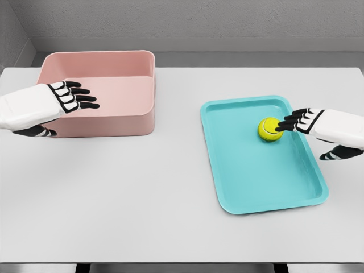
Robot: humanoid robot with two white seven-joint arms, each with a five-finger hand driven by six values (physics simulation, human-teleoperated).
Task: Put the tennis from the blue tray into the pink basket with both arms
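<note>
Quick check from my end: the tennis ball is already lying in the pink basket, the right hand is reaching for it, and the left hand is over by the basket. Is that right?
Not quite. The head view shows the tennis ball lying in the blue tray, not in the pink basket. The rest holds: the right hand is reaching for it, fingertips at the ball, and the left hand is by the basket.

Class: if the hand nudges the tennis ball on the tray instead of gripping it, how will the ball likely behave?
The tennis ball is round, so it would probably roll across the flat blue tray. The tray's raised rim would likely stop it. The right hand meets it only at the fingertips, so a grip may slip.
</note>
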